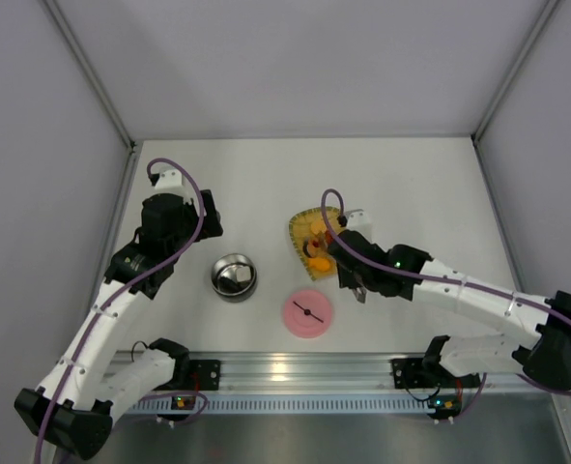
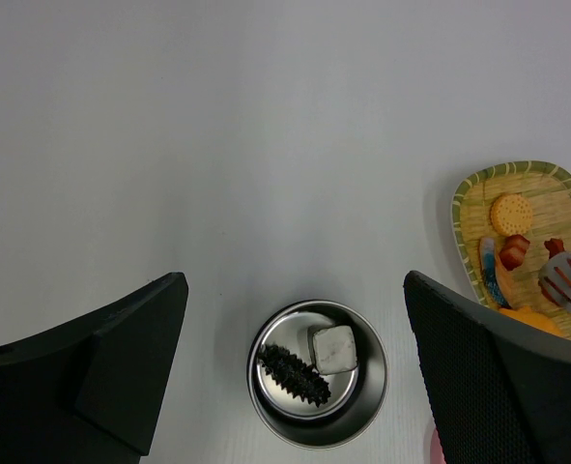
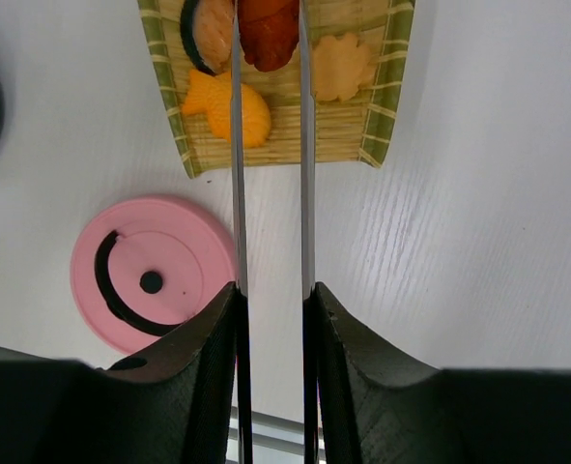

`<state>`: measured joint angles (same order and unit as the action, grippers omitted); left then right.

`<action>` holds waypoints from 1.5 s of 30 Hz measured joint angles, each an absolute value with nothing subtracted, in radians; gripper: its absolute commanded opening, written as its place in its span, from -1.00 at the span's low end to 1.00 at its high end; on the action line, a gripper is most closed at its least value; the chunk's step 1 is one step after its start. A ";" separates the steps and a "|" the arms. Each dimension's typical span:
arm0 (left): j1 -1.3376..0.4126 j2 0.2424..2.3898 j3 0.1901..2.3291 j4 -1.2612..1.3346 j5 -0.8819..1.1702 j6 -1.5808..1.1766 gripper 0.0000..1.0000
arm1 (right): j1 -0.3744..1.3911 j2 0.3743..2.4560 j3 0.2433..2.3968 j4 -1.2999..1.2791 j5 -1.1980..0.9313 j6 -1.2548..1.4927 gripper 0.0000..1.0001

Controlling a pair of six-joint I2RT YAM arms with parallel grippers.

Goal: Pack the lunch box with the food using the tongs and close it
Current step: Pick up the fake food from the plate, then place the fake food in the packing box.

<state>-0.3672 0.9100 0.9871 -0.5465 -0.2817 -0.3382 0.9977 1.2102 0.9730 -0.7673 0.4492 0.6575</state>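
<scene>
Overhead, a white table [image 1: 411,184] is seen, closed in by pale grey walls [image 1: 295,58], with a metal rail [image 1: 304,372] along its near edge. The steel lunch box [image 2: 372,406] is set left of centre, with a dark ridged piece [image 2: 295,375] and a pale cube [image 2: 333,348] inside. Its pink lid [image 3: 184,261] is laid near the yellow tray [image 3: 386,97]. The tongs [image 3: 237,145] are clamped by the right gripper [image 3: 271,290], their arms set either side of a red piece [image 3: 269,34] on the tray. The left gripper [image 2: 294,280] is spread wide above the lunch box.
</scene>
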 measured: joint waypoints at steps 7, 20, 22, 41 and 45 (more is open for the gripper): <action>-0.367 0.910 0.987 -0.546 -0.282 -0.339 0.97 | 0.998 1.149 1.035 -0.785 0.458 0.649 -0.56; -0.367 0.910 0.987 -0.546 -0.282 -0.339 0.97 | 1.125 1.324 1.220 -0.767 0.418 0.638 -0.57; -0.367 0.910 0.987 -0.546 -0.282 -0.339 0.97 | 1.158 1.369 1.265 -0.754 0.401 0.633 -0.58; -0.367 0.910 0.987 -0.546 -0.282 -0.339 0.97 | 1.301 1.584 1.397 -0.674 0.297 0.629 -0.17; -0.367 0.910 0.987 -0.546 -0.282 -0.339 0.97 | 1.301 1.584 1.398 -0.671 0.296 0.628 -0.12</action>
